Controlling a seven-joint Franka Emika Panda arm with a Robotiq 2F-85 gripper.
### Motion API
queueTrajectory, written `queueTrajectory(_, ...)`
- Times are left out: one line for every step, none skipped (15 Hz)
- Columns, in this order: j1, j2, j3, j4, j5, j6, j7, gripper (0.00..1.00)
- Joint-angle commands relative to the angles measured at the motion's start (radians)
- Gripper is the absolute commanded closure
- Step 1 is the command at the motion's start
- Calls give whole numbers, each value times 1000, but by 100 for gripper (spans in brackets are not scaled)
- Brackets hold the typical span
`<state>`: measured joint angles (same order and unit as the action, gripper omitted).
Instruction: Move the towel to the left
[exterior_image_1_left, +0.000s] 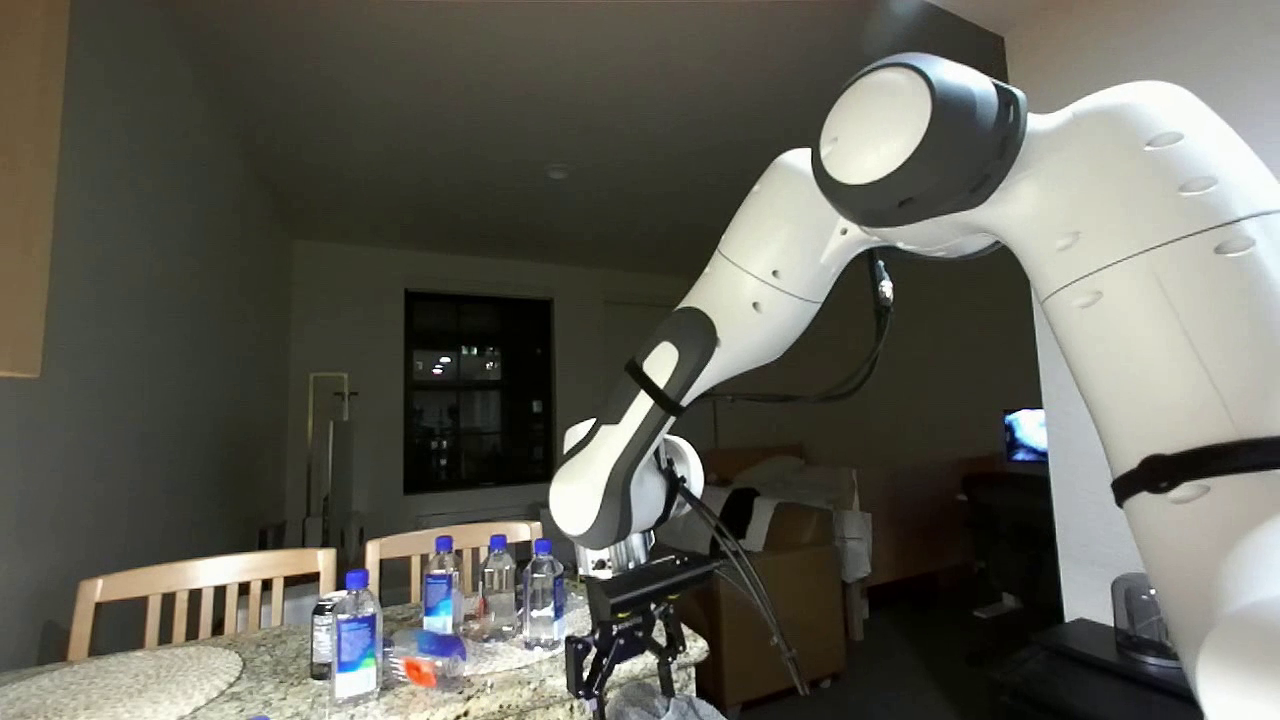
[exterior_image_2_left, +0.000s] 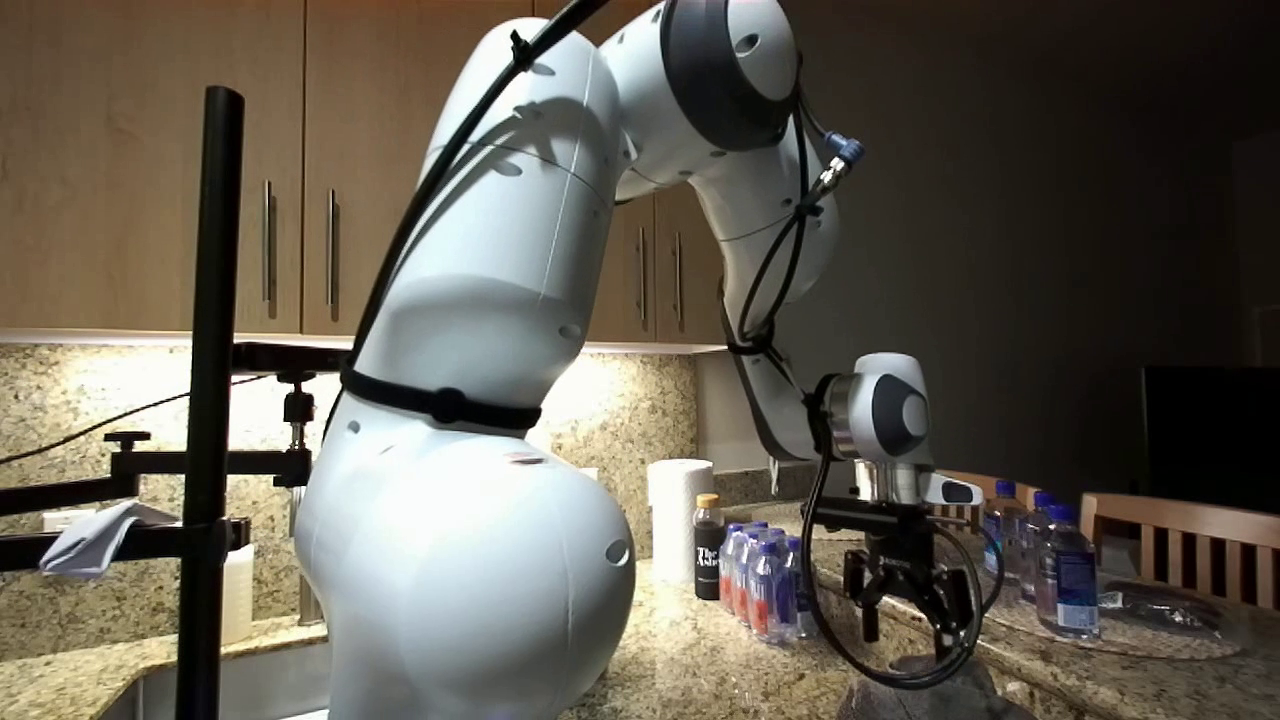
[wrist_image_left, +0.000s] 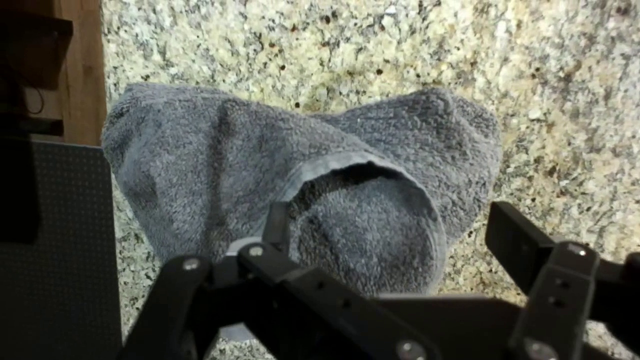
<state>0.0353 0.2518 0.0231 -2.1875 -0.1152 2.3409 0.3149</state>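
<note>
We record: one speckled counter (wrist_image_left: 350, 50); a dim room (exterior_image_1_left: 350, 300), dark window (exterior_image_1_left: 478, 390), wooden chairs (exterior_image_1_left: 210, 572). Grey towel (wrist_image_left: 300, 140), rumpled, lying on the counter. Gripper (wrist_image_left: 390, 225) over it, jaws wide apart; contact we cannot tell. Alongside, a raised ledge (exterior_image_1_left: 275, 665) bearing blue-capped bottles (exterior_image_1_left: 357, 640).

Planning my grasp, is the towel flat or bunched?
Bunched: the wrist view shows the towel in folds, its hem arched over a hollow.

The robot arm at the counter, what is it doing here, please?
The robot arm has its open gripper over the grey towel, which lies loosely folded on the stone counter. In the wrist view its fingers stand apart, one over the towel, the other past its edge. Nothing is gripped; a grasp probably comes next.
</note>
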Motion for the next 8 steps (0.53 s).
queueTrajectory(32, 50, -27, 4, -33, 36, 26, 0)
queueTrajectory(41, 65, -34, 2, -47, 43, 33, 0)
queueTrajectory(48, 77, -40, 3, -55, 45, 37, 0)
queueTrajectory(57, 90, -48, 3, -69, 47, 44, 0)
queueTrajectory(65, 100, -55, 2, -82, 47, 48, 0)
queueTrajectory(71, 108, -62, 2, -95, 44, 49, 0)
queueTrajectory(77, 115, -69, 1, -106, 44, 52, 0)
queueTrajectory(86, 121, -76, -3, -121, 47, 59, 0)
